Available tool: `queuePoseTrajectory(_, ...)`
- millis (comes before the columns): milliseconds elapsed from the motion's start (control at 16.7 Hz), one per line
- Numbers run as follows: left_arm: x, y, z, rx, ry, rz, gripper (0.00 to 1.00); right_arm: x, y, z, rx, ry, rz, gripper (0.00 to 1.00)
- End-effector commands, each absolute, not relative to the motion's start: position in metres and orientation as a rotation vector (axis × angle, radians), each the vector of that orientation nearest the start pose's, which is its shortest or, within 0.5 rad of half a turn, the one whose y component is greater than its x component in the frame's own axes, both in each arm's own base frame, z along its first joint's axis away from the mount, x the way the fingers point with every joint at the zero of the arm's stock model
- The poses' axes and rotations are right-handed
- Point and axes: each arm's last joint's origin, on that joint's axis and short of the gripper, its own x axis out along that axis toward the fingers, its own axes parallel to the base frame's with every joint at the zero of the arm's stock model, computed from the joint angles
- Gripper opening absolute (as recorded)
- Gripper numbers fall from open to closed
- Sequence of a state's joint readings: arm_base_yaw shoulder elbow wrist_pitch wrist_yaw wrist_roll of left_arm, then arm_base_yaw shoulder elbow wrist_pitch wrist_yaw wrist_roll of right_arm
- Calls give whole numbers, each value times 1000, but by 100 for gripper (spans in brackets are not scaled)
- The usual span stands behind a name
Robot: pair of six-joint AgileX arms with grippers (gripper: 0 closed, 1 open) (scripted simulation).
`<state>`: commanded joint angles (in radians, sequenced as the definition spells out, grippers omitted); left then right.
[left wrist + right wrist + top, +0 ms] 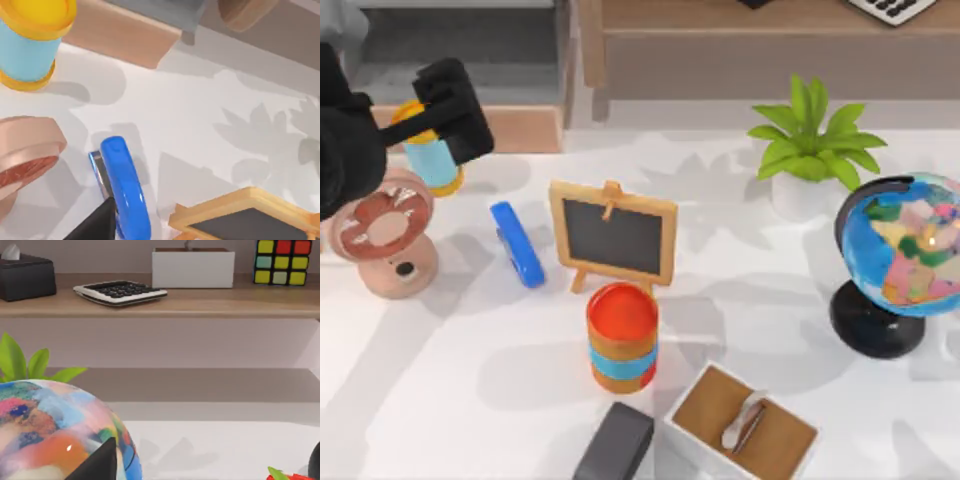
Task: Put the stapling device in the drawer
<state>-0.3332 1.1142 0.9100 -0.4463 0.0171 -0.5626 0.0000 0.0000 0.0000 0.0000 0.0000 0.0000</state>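
white table (470, 420), stapler (517, 243) seemingly unobstructed

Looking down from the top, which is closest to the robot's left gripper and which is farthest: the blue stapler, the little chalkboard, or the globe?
Measured from the left gripper, at the table's far left in the top view:
1. The blue stapler, just below and right of the gripper.
2. The chalkboard, near the middle.
3. The globe, at the right edge, farthest.
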Motion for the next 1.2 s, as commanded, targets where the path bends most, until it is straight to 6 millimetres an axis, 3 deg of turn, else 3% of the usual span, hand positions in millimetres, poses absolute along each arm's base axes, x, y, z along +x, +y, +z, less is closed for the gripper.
queuePoseTrajectory(300, 320, -130, 255, -463, 1098, 41, 100, 106, -1, 160, 0, 0, 0, 100)
queuePoseTrajectory(540, 371, -155, 210, -442, 1314, 200, 100, 106, -1, 160, 0, 0, 0, 100)
queuePoseTrajectory(840, 395, -154, 162, -388, 1502, 365, 100, 106, -1, 160, 0, 0, 0, 100)
queuePoseTrajectory(1200, 396, -152, 157, -376, 1525, 383, 100, 106, -1, 160, 0, 0, 0, 100)
